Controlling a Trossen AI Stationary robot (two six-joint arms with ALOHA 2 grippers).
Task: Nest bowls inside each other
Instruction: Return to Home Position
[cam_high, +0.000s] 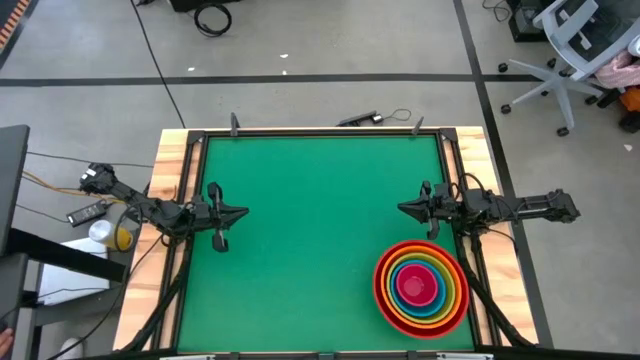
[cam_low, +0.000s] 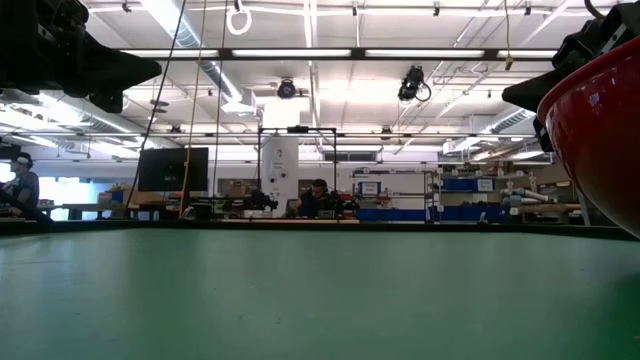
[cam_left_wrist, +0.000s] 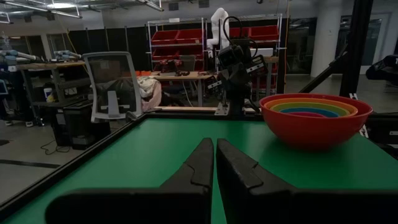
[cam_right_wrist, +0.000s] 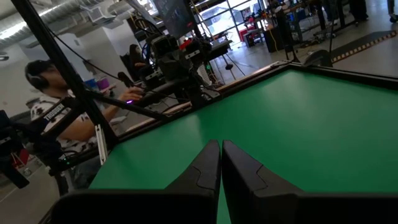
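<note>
A stack of nested bowls (cam_high: 421, 288) rests by its base on the green table near the right front corner: a red outer bowl holding orange, yellow, green, blue and pink ones. The stack also shows in the left wrist view (cam_left_wrist: 315, 117) and its red wall in the low view (cam_low: 596, 140). My left gripper (cam_high: 244, 211) hovers shut at the table's left side, pointing level toward the right. My right gripper (cam_high: 402, 208) hovers shut at the right side, pointing level toward the left, just far of the bowls. Neither touches anything.
The green table top (cam_high: 310, 230) lies bare between the two grippers, framed by a raised black rim (cam_high: 320, 132) and wooden side boards. An office chair (cam_high: 570, 60) and cables stand on the floor beyond the far edge. A person sits past the table's left side (cam_right_wrist: 56, 118).
</note>
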